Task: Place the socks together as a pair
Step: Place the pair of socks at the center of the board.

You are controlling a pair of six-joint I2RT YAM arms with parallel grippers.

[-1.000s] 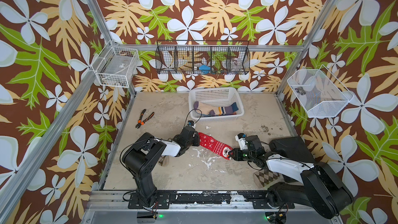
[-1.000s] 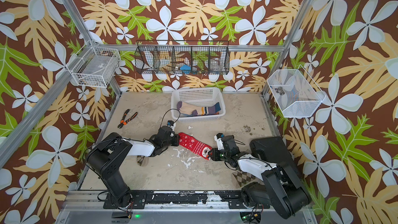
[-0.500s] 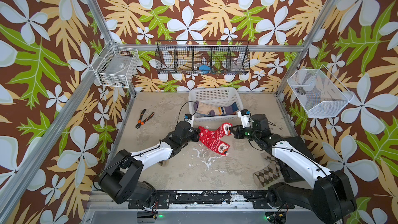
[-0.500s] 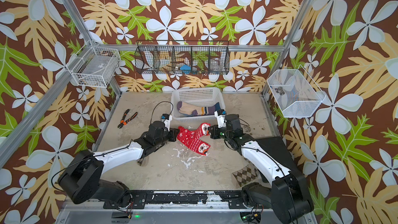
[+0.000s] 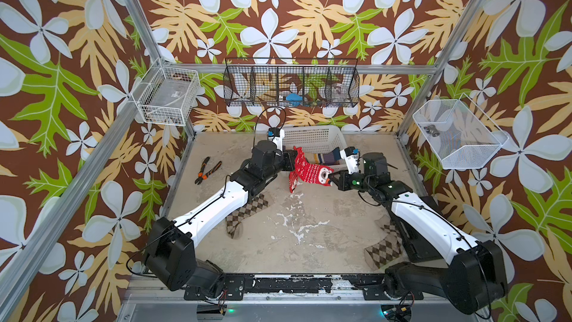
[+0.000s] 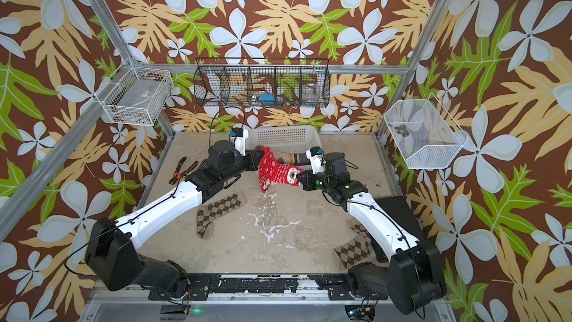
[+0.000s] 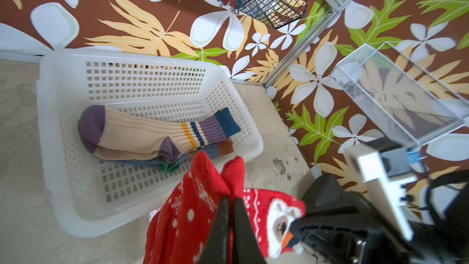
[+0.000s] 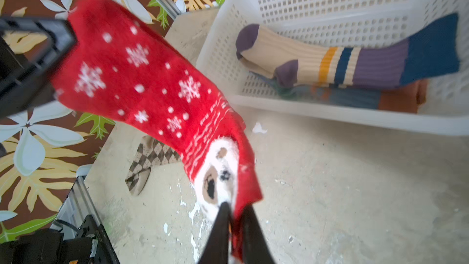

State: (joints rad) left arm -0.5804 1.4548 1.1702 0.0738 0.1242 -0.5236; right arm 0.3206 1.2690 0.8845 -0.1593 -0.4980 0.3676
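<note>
The red snowflake socks (image 5: 309, 170) hang in the air, stretched between the two arms just in front of the white basket (image 5: 312, 137), over the back middle of the tabletop (image 5: 309, 243); the left end effector (image 7: 229, 203) is closed tight on the cuff end, where the left wrist view shows two red cuffs side by side above its fingers; the right end effector (image 8: 234, 212) pinches the toe end just past the white animal face, its fingers nearly together with red knit between them; a loose red fold droops below the stretched span, and I cannot tell whether it touches the tabletop; inside the basket, which stands against the back edge, a cream sock (image 7: 142, 133) with purple toe and heel lies on top of a blue sock (image 7: 210, 151) with an orange cuff; one brown argyle sock (image 5: 247, 212) lies flat toward the left edge, partly under the left arm; the other brown argyle sock (image 5: 383, 249) lies near the front right corner, against the right arm; a pair of pliers (image 5: 208, 170) rests near the left edge, well apart from the socks; a black wire rack (image 5: 291, 82) hangs on the back wall above the basket.
</note>
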